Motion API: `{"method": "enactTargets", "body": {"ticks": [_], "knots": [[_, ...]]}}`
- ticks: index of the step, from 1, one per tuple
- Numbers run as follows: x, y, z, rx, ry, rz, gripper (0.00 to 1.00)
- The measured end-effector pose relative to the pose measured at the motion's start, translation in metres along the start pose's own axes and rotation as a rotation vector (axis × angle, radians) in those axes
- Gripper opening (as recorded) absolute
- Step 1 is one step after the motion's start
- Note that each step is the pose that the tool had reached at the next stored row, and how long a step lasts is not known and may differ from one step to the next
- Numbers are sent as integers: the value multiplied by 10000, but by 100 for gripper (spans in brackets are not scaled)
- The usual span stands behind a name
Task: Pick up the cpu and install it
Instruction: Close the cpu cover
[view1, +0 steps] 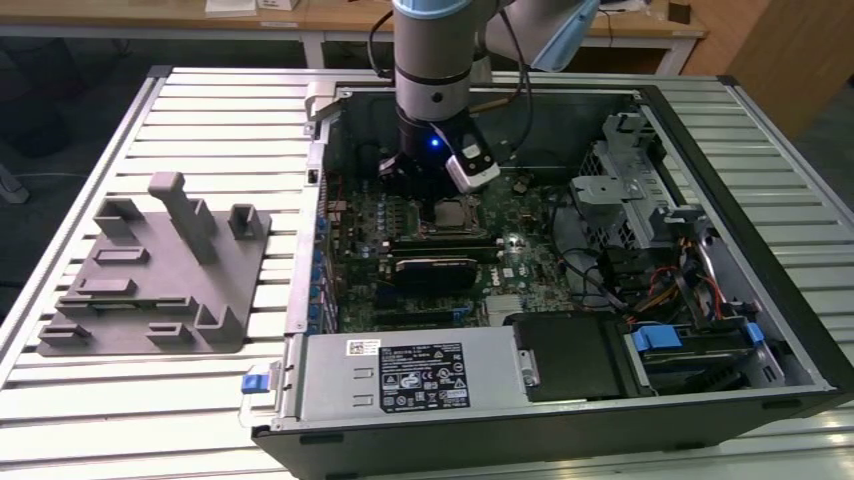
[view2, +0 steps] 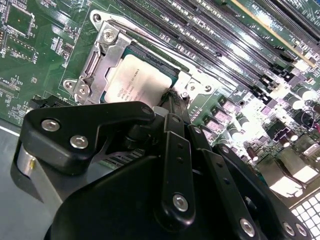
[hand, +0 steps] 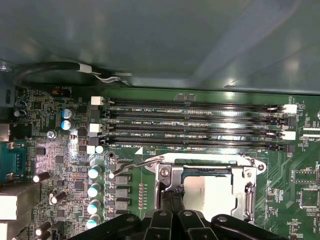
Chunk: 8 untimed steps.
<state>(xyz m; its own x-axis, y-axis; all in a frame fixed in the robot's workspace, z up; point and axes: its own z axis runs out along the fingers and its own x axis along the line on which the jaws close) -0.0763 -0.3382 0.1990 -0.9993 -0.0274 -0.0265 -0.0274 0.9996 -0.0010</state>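
The cpu (view2: 137, 80) lies flat in the motherboard socket, its pale silver top showing through the metal frame (view2: 107, 52). In the first wrist view the cpu (hand: 210, 192) sits inside the frame (hand: 167, 175), and a thin wire lever (hand: 127, 167) stands out beside it. My gripper (view2: 172, 100) is shut, its black fingertips together at the socket's edge, right beside the cpu, with nothing visible between them. From outside, the gripper (view1: 427, 185) hangs low inside the open computer case, just above the socket (view1: 451, 212).
Memory slots (hand: 195, 125) run alongside the socket. A grey plastic fixture (view1: 154, 270) with upright posts lies on the slatted table at the exterior view's left. Inside the case are a power supply (view1: 400, 375), a drive cage (view1: 627, 170) and loose cables (view1: 654, 290).
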Motion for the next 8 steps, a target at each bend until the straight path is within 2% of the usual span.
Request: {"method": "enactTargets", "body": {"ticks": [8], "knots": [[25,1,1,-1,-1,-1,11]]}}
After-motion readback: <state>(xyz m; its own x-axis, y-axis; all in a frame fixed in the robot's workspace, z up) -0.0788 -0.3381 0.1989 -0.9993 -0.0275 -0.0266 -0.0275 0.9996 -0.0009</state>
